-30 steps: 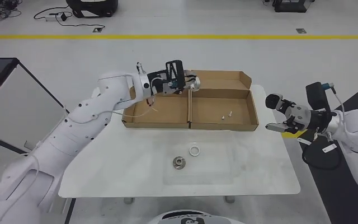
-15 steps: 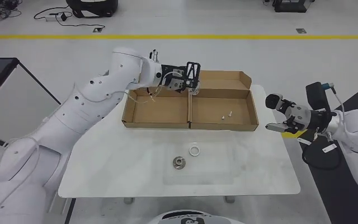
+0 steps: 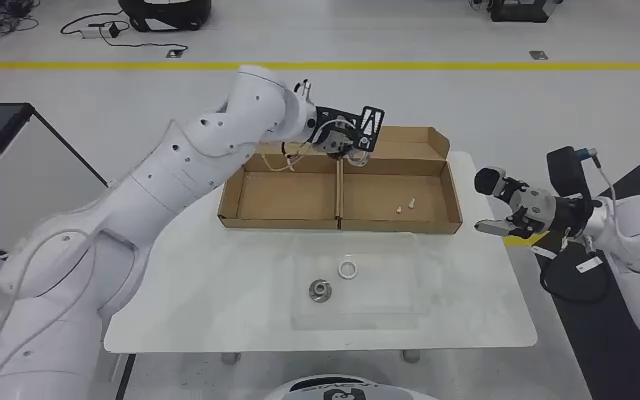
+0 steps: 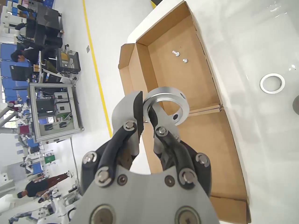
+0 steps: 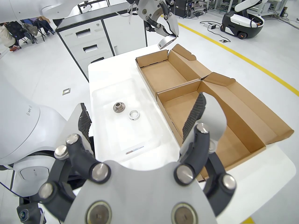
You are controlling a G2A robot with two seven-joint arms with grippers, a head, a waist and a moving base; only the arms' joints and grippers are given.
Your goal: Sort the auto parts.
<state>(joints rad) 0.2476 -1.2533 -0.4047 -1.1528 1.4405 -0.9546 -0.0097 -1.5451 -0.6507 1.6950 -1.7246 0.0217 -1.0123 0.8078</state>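
My left gripper (image 3: 356, 142) hangs above the back edge of the two-compartment cardboard box (image 3: 340, 223), near its middle divider. It is shut on the rim of a silver collar ring (image 4: 167, 104), one finger inside the ring and one outside; the same ring (image 5: 166, 41) shows in the right wrist view. Two small bolts (image 3: 403, 208) lie in the right compartment; the left compartment (image 3: 285, 197) holds nothing. A flanged metal hub (image 3: 319, 290) and a white ring (image 3: 348, 268) rest on the table in front of the box. My right gripper (image 3: 489, 205) stands open off the table's right edge, holding nothing.
The hub and white ring sit in a shallow clear tray (image 3: 390, 300) on the white table (image 3: 200, 300). The box's raised back flaps (image 3: 410, 140) stand behind the compartments. A white drawer cabinet (image 5: 93, 40) stands beyond the table's left end.
My left arm has swung to the right along the back of the box with the collar ring, from behind the left compartment to the divider. The right arm has not moved.
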